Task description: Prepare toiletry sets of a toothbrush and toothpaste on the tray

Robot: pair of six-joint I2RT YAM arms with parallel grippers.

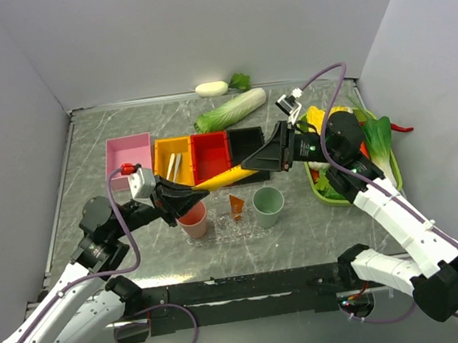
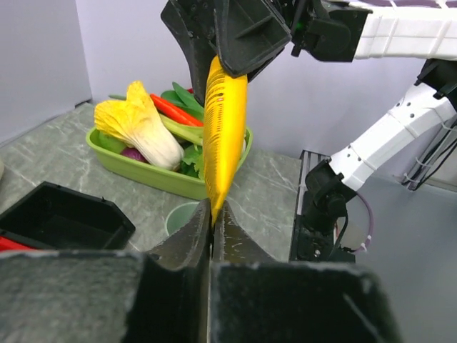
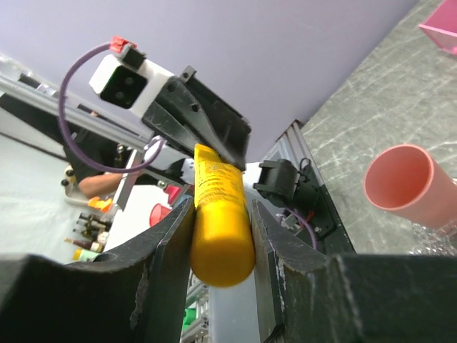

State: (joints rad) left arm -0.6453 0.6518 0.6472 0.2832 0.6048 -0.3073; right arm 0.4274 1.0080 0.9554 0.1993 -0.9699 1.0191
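Though the toothpaste [image 3: 218, 211] bears print, none is legible

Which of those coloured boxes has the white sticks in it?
The yellow bin, second from the left, between the pink bin and red bin; two white toothbrushes lie inside.

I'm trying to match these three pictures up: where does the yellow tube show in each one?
Top external: the yellow tube lies mid-picture, stretched between the left claw and the right claw.
Left wrist: centre, running down from the far claw to the near one.
Right wrist: lower centre, with its thick end nearest the camera.
Shared landmark: the left claw pinching the tube's thin end.
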